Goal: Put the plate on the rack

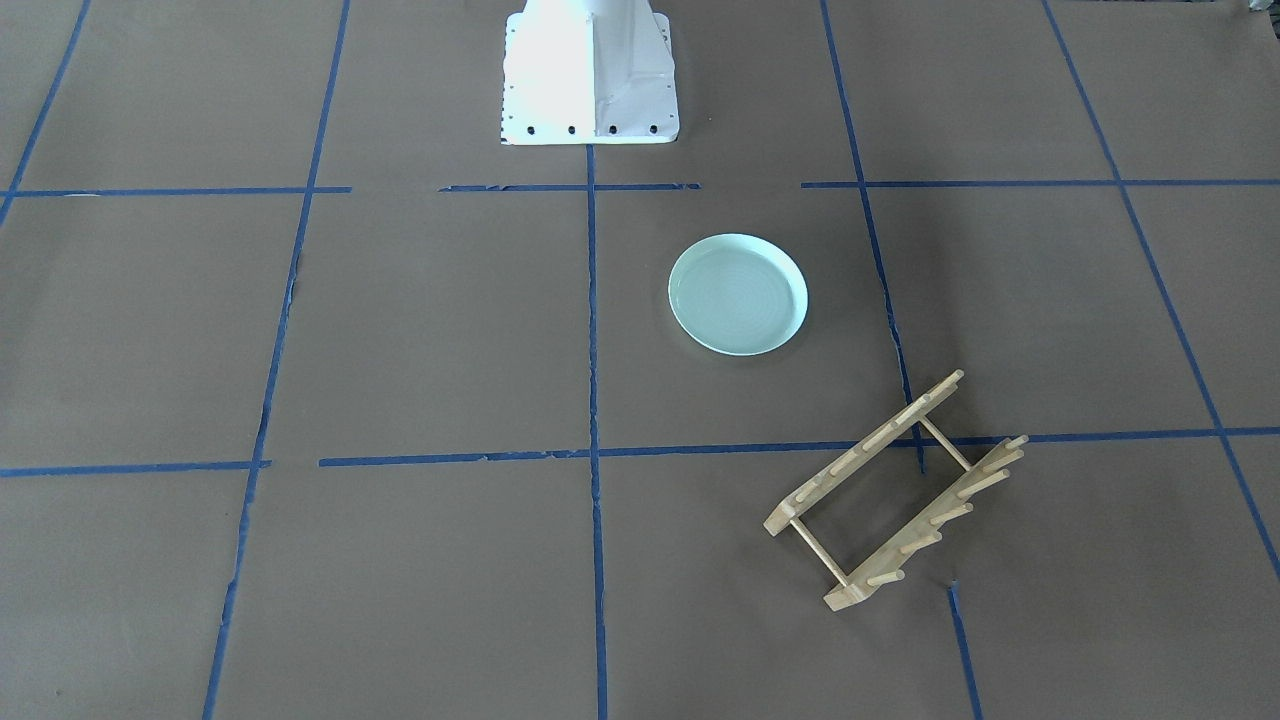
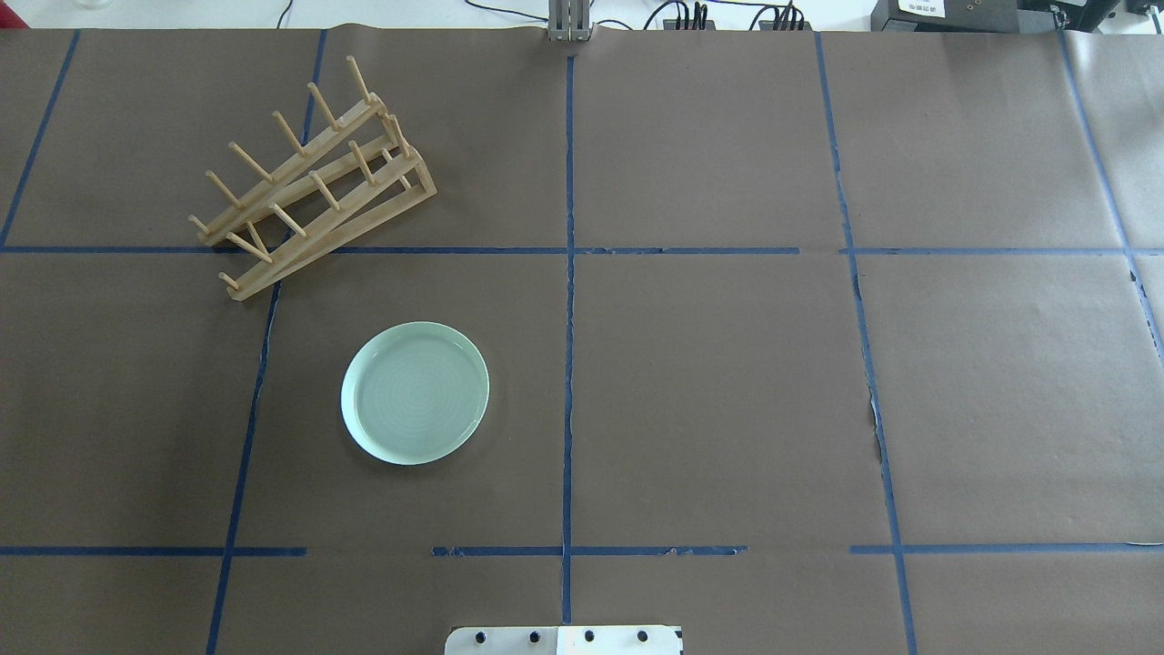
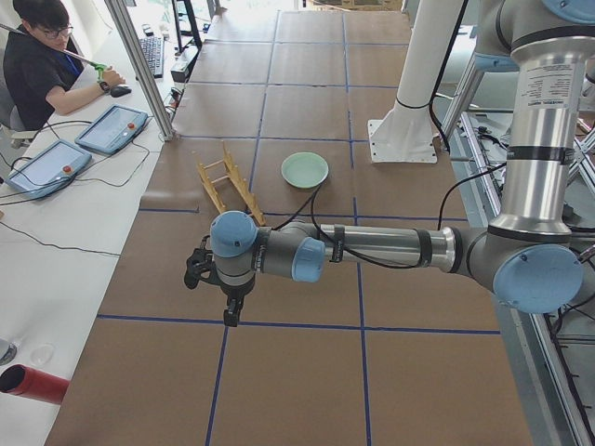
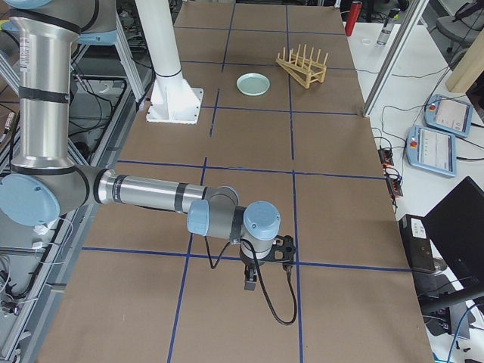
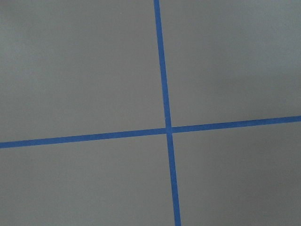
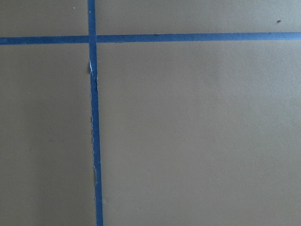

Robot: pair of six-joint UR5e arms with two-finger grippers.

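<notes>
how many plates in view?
1. The plate lies flat on the table, on the robot's left side, apart from the rack. None looks hidden.

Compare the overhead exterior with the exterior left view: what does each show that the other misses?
Only overhead: the faint rings inside the plate, and black boxes past the table's far edge; no arm appears. Only exterior left: the left arm with its end effector hanging over bare paper well short of the plate, an operator and two tablets. Both: the plate lying flat apart from the rack, and the blue tape grid.
</notes>
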